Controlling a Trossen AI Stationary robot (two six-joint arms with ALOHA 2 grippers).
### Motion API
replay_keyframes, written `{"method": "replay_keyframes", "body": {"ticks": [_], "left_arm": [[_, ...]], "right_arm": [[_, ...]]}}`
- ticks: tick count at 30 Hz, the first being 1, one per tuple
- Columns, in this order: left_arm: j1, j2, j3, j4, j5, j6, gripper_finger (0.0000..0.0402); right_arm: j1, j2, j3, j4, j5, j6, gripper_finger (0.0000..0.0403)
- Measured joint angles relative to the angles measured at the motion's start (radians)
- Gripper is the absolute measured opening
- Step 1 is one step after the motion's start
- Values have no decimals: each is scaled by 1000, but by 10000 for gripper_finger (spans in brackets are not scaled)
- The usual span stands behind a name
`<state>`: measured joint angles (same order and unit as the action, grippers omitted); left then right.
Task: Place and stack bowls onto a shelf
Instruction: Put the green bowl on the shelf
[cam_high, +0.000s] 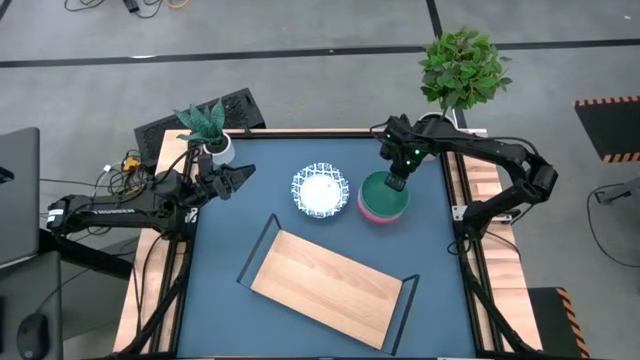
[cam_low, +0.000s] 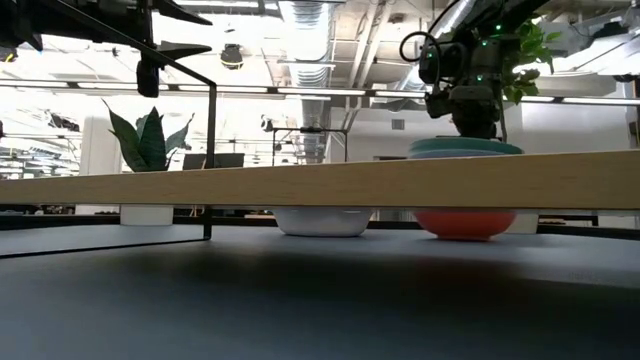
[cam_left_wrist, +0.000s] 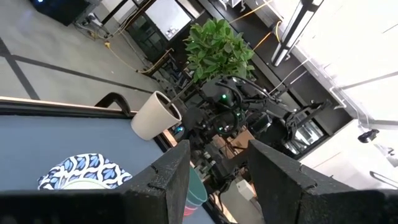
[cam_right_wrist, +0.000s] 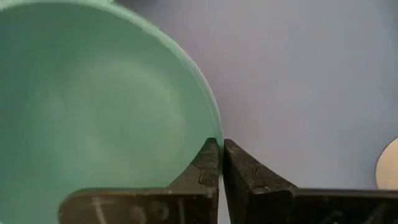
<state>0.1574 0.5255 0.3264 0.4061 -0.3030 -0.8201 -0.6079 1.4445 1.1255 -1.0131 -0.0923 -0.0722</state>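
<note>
The right gripper (cam_right_wrist: 221, 163) is pinching the teal bowl's (cam_high: 381, 192) rim, jaws pressed together, and should be lifting straight up so the pink bowl (cam_high: 372, 212) underneath stays put.

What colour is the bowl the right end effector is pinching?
Teal-green bowl, nested on a pink-red bowl; the right wrist view shows it best.

From my remote station I see the shelf (cam_high: 330, 285) as pale, matt wood with visible grain, framed at its ends in thin black metal. The bench (cam_high: 230, 240) under it looks a smooth, matt dark blue. The teal-green bowl (cam_right_wrist: 93, 112) has a smooth, softly satin surface, while the patterned bowl (cam_high: 321, 190) looks like glossy glazed white. The right gripper (cam_right_wrist: 221, 152) shows dark, matt, slightly grainy jaws.
</note>
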Motion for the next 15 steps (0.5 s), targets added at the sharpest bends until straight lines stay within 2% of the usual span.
{"method": "replay_keyframes", "body": {"ticks": [10, 15], "left_arm": [[0, 0, 0, 1, 0, 0, 147], [0, 0, 0, 1, 0, 0, 147]], "right_arm": [[19, -46, 1, -31, 0, 58, 27], [20, -91, 52, -69, -5, 91, 27]]}}
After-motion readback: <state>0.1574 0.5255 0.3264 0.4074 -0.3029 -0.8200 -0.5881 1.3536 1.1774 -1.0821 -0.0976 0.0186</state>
